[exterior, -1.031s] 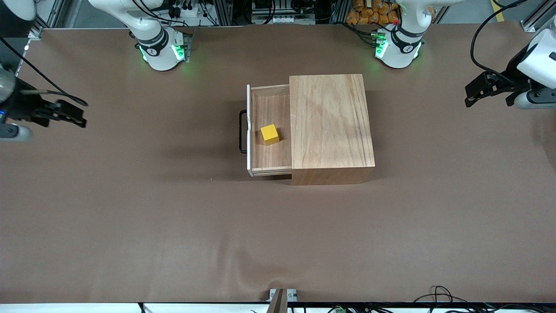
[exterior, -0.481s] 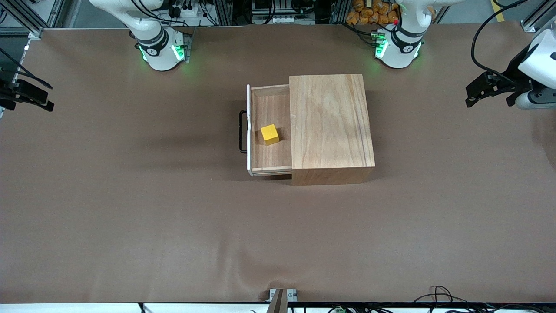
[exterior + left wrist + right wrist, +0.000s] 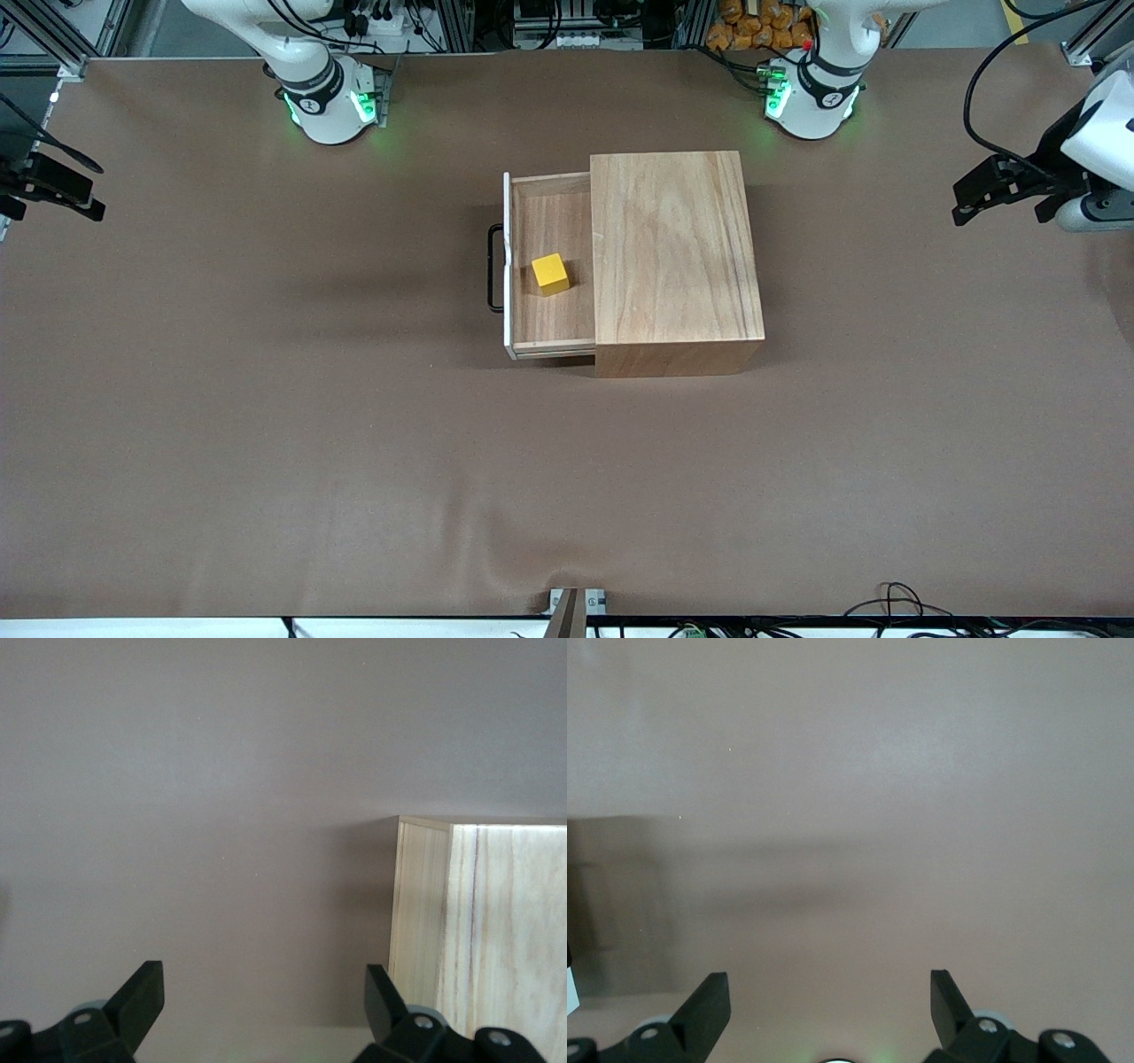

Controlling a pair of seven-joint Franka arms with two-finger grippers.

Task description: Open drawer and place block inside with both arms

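The wooden box (image 3: 675, 257) stands mid-table with its drawer (image 3: 551, 330) pulled out toward the right arm's end, black wire handle (image 3: 492, 268) on its pale front panel. The yellow block (image 3: 550, 273) lies in the drawer. My left gripper (image 3: 964, 202) hangs open and empty above the table at the left arm's end; its wrist view shows open fingertips (image 3: 142, 992) and a corner of the box (image 3: 483, 930). My right gripper (image 3: 75, 202) is open and empty above the table's edge at the right arm's end; its wrist view (image 3: 829, 1005) shows only bare table.
The brown table cover (image 3: 354, 461) spreads all round the box. The green-lit arm bases (image 3: 328, 102) (image 3: 811, 97) stand farther from the front camera than the box. Cables (image 3: 895, 601) lie at the near edge.
My right gripper has drawn back from over the table to the edge at the right arm's end. My left gripper has stayed in place. Box, drawer and block have not moved.
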